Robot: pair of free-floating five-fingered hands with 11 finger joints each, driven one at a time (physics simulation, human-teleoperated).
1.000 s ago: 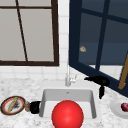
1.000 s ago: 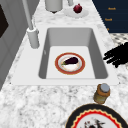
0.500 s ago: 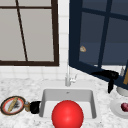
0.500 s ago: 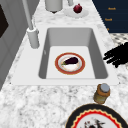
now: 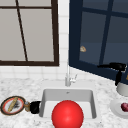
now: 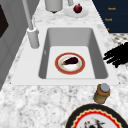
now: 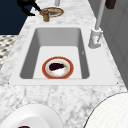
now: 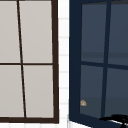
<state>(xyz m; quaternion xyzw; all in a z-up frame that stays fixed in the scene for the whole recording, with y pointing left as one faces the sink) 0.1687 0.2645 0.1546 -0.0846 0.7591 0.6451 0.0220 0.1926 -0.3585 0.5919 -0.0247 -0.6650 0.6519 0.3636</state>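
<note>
The right hand (image 5: 115, 66) hovers with fingers stretched straight and relaxed, holding nothing, at the bottom rail of the open dark-blue framed cabinet door (image 5: 100, 37). The rail runs just behind and under its fingertips, but whether they touch it cannot be told. The glass rises above the hand and a pale grey cylindrical canister (image 5: 122, 88) stands directly beneath it. Just below and in front of that lies a white plate (image 5: 115, 110) bearing a dark red fruit (image 5: 124, 107).

By the look of things, any contact with the door is best made with flat fingers on the frame, not the pane. The hand should also ride high enough to clear the canister.

The left hand (image 6: 116, 55) hangs idle off the left edge of the white rectangular sink (image 6: 100, 50), fingers spread. A small amber jar with a grey lid (image 6: 102, 93) stands just beside it. In the basin sits a red-rimmed plate (image 6: 58, 65) holding a dark purple aubergine (image 6: 71, 60).
</note>
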